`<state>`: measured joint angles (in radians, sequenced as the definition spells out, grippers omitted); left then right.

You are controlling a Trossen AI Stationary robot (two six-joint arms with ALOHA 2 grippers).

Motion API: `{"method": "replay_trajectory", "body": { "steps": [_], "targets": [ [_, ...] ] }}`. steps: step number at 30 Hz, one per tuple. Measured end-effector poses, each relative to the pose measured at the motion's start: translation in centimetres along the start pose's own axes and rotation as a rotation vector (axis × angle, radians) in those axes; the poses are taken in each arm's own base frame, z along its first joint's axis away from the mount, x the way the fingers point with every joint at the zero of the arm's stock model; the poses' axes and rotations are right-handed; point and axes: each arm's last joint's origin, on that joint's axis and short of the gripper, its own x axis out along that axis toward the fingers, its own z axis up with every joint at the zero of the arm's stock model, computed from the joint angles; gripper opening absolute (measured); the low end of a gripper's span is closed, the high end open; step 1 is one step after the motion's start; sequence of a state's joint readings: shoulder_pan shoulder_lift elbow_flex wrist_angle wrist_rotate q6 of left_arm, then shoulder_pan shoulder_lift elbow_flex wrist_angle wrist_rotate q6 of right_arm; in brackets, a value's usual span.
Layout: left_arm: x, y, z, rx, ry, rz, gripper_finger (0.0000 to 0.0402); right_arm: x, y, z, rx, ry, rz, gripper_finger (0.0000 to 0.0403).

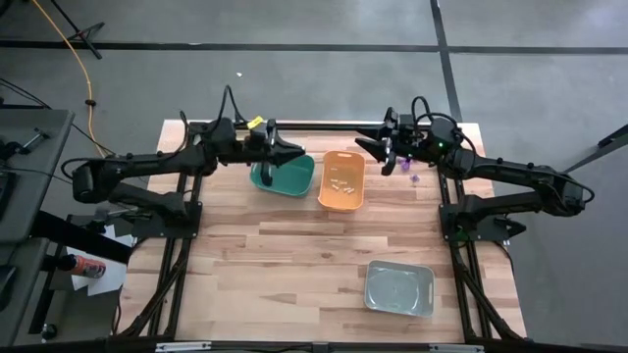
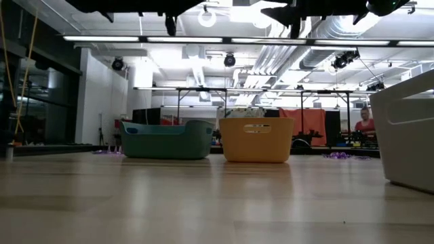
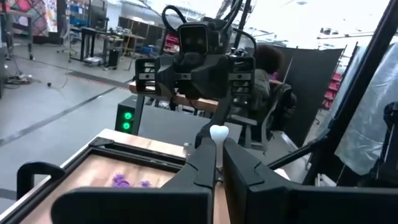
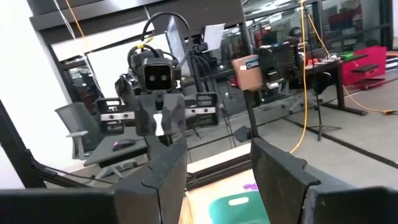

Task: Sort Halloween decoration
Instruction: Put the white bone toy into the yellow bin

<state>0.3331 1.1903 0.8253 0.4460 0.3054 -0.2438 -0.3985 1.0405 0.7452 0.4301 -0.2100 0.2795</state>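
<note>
1. Wooden, pale-planked bench (image 1: 294, 265) carries everything; both dark arms reach in toward its far edge from the two sides.
2. At the left, the left gripper (image 1: 294, 153) hangs above the far rim of the green plastic bin (image 1: 285, 176), which stands near the far edge, left of the bench's middle. Its fingers are clamped on a small whitish trinket (image 3: 217, 132), which shows as a rounded cream piece pinched between the fingertips in the left wrist view and as a pale sliver in the right wrist view.
3. Just right of the green bin, near but not clearly touching it, stands the orange plastic bin (image 1: 342, 180). Small pale pieces (image 1: 342, 179) lie on its floor; they are too small to tell apart.
4. Farther right, the right gripper (image 1: 365, 143) is held in the air off the orange bin's far right corner, its fingers spread apart with nothing between them.
5. Beyond it, near the far right corner of the bench, tiny purple trinkets (image 1: 411, 176) lie loose on the wood; the low view shows them as a flat purple scatter right of the orange bin.
6. Toward the near right corner, well apart from the rest, sits the grey plastic bin (image 1: 399, 288).
</note>
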Motion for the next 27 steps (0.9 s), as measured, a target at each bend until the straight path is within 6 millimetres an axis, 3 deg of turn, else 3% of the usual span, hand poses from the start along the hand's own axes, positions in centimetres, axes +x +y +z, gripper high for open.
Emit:
{"method": "replay_trajectory", "body": {
  "steps": [7,12,18,22,27],
  "targets": [
    [0.0,0.0,0.0,-0.028,0.001,0.006,0.0001,0.0,0.0,0.0,0.000,0.000,0.000,0.0171],
    [1.0,0.8,-0.5,-0.155,0.014,0.182,0.0001,0.0,0.0,0.0,0.008,-0.001,0.000,0.0171],
    [6.0,2.1,-1.0,-0.060,0.321,0.218,0.0001,0.0,0.1,0.4,0.000,-0.036,0.010,0.0171],
    [9.7,2.5,-3.0,0.057,0.536,0.186,0.0001,0.0,0.2,0.8,-0.010,-0.078,0.021,0.0171],
    [13.0,2.6,-6.3,0.166,0.672,0.129,0.0001,-0.1,0.2,0.9,-0.012,-0.088,0.022,0.0171]
  ]
}}
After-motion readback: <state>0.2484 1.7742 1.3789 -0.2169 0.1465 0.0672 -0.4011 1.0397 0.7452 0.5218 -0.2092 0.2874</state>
